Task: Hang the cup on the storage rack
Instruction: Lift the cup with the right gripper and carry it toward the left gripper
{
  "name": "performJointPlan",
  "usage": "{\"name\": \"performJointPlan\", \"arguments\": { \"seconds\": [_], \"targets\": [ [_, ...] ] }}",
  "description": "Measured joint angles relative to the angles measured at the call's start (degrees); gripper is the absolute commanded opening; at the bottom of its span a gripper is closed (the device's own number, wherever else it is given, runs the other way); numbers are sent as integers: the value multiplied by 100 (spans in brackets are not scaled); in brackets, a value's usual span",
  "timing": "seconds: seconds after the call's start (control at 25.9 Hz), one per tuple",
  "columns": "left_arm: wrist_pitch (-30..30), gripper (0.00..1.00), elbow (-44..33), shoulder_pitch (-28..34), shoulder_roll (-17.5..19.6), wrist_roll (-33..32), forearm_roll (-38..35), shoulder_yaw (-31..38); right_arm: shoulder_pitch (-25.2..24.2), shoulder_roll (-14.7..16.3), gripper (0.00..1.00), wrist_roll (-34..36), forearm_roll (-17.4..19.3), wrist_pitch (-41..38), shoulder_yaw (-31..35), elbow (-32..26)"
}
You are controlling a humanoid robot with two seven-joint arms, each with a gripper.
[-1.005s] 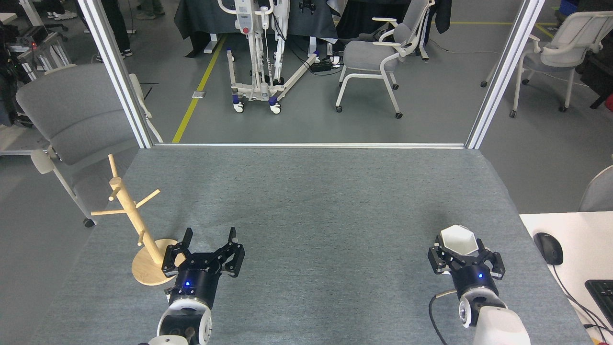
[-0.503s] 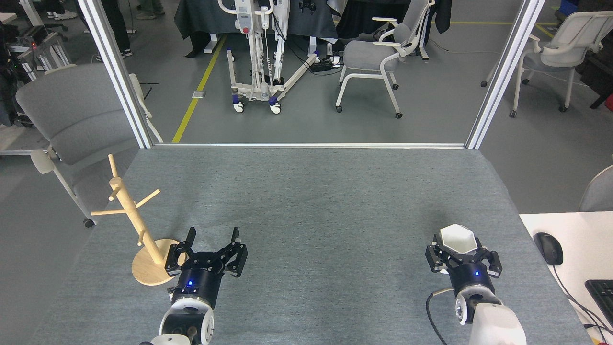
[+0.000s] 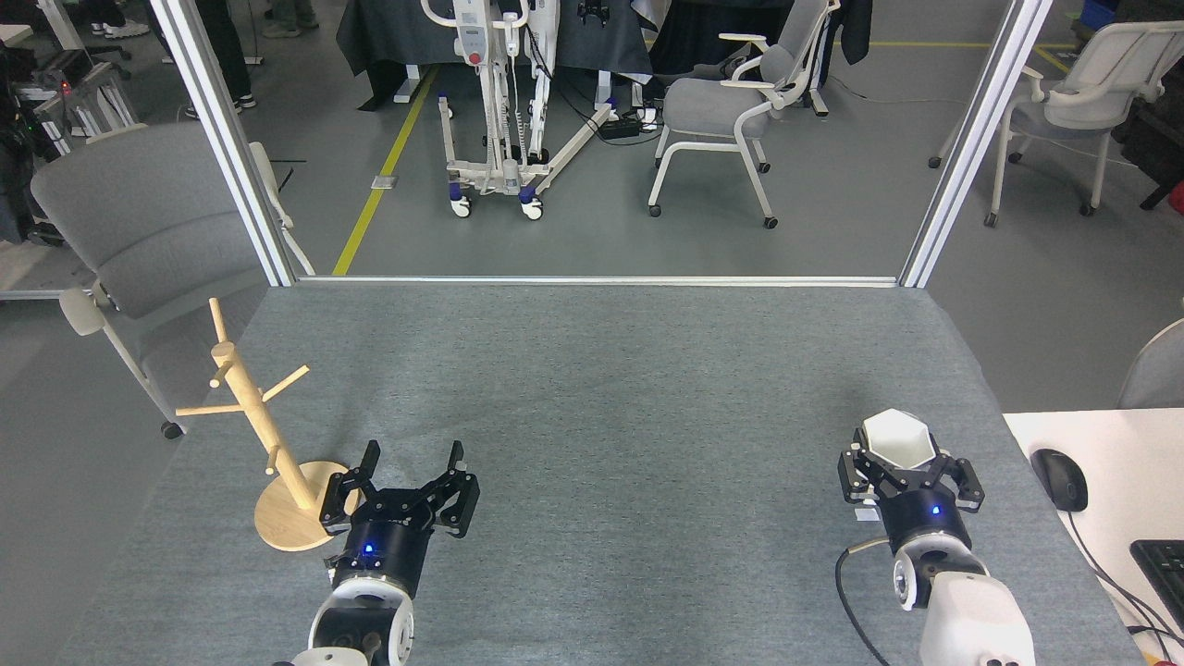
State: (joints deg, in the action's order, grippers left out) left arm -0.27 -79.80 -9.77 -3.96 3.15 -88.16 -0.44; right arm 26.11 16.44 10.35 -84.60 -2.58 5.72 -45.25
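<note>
our white faceted cup (image 3: 895, 438) sits pinched in our right pincer (image 3: 902, 462); our left pincer (image 3: 413, 462), spread wide, holds nothing.

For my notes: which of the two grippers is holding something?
The right gripper: its jaws close around the white cup. The left gripper, beside the storage rack, is open and empty.

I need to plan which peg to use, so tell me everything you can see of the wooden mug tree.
The light wooden mug tree stands at the near left of the grey felt-covered table. A round post leans up and to the left from a flat round disc base. Thin pegs stick out at several heights, on both sides and near the top. All the pegs are bare; nothing hangs on it. The open black left gripper sits just right of the base, partly overlapping it in view; contact cannot be told.
</note>
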Motion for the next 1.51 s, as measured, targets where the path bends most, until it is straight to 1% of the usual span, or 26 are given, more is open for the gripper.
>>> {"name": "performJointPlan", "arguments": {
  "seconds": [0.08, 0.12, 0.15, 0.23, 0.31, 0.43, 0.58, 0.7, 0.77, 0.89, 1.01, 1.16, 1.24, 1.31, 1.51],
  "targets": [
    [0, 99, 0, 1, 0, 0, 0, 0, -29, 122, 6, -18, 129, 0, 0, -377],
    [0, 99, 0, 1, 1, 0, 0, 0, -55, 188, 5, -33, 256, 0, 0, -620],
    [6, 99, 0, 1, 4, 0, 0, 1, -90, 248, 1, -86, 387, 17, 0, -864],
    [9, 99, 0, 2, 6, 1, 0, 1, -163, 330, 0, -272, 638, 70, -9, -1317],
    [9, 99, 0, 6, 8, 2, -3, -1, -251, 366, 0, -510, 791, 133, -21, -1798],
    [-71, 99, -2, 15, 20, 4, -23, -45, -508, 362, 0, -868, 892, 389, -160, -2610],
    [-252, 99, -29, 15, 118, 34, -175, -196, -813, 279, 0, -1091, 923, 1204, -798, -3544],
    [-558, 99, -46, 4, 254, 77, -364, -411, -871, 130, 0, -1150, 922, 2012, -1449, -3960],
    [-794, 99, -52, -3, 343, 84, -480, -592, -839, 32, 0, -1287, 903, 2598, -1926, -4123],
    [-1234, 99, -25, -64, 405, 93, -581, -877, -613, -138, 0, -1671, 848, 3320, -2692, -4235],
    [-1624, 99, 88, -241, 417, 71, -623, -1166, -373, -341, 0, -2297, 736, 4086, -3519, -4267],
    [-1861, 99, 499, -697, 383, 12, -632, -1502, -74, -556, 0, -3107, 647, 4963, -4331, -4261],
    [-1948, 99, 810, -976, 357, 6, -616, -1624, 44, -626, 0, -3435, 628, 5235, -4574, -4254],
    [-2107, 99, 1130, -1221, 310, -4, -591, -1693, 109, -665, 0, -3602, 621, 5369, -4706, -4245],
    [-2509, 99, 1697, -1620, 215, -4, -552, -1737, 159, -702, 0, -3734, 622, 5457, -4805, -4202]
  ]
}}
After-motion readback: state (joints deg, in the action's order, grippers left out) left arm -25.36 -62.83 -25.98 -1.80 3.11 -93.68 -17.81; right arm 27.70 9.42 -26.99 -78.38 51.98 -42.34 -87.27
